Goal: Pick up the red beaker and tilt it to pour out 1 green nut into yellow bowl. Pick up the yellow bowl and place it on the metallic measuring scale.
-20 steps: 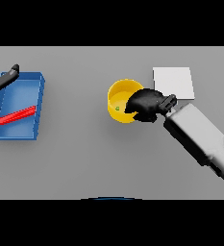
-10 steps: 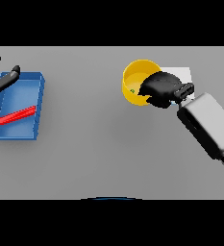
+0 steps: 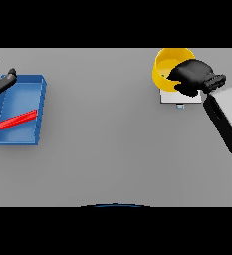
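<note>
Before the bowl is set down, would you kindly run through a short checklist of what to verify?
1. Right hand gripping the yellow bowl: ok, fingers curl over its rim.
2. Bowl over the metallic scale: ok, it overlaps the scale's far part.
3. Bowl resting on the scale: cannot tell.
4. Green nut inside the bowl: ok.
5. Left hand out of the way: ok, by the blue tray holding the red beaker.
</note>
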